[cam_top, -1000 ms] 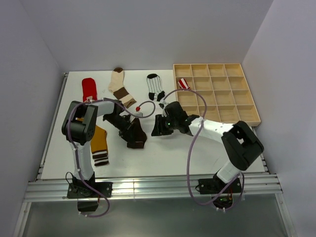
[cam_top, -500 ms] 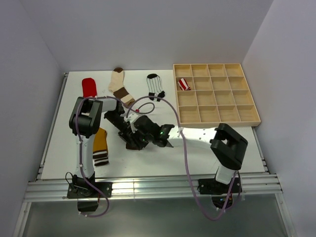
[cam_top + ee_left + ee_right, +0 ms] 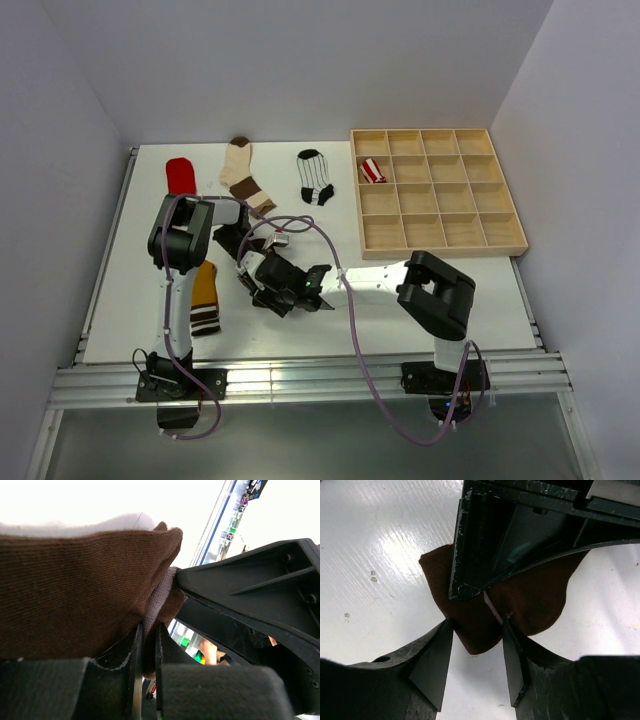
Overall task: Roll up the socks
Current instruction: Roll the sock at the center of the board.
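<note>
The dark brown sock (image 3: 530, 600) lies on the white table, its edge pinched in my left gripper (image 3: 148, 630), which is shut on a fold of it. My right gripper (image 3: 477, 626) is open, and its two fingers straddle the sock's rounded tip (image 3: 477, 640) without clamping it. From above, both grippers meet over this sock (image 3: 264, 298) left of centre, the left gripper (image 3: 252, 268) just behind the right gripper (image 3: 278, 294). The other socks lie flat: mustard (image 3: 203, 292), red (image 3: 181, 177), cream-and-brown (image 3: 243, 175), white with black stripes (image 3: 316, 178).
A wooden tray (image 3: 441, 232) with many compartments stands at the back right, and a rolled red-white striped sock (image 3: 372, 171) sits in one of its left cells. A side wall and a metal rail run close along the table's left edge.
My right arm has swung left from near the tray to the brown sock, its jaws widening around the sock's tip. My left gripper has kept its hold on the sock.
</note>
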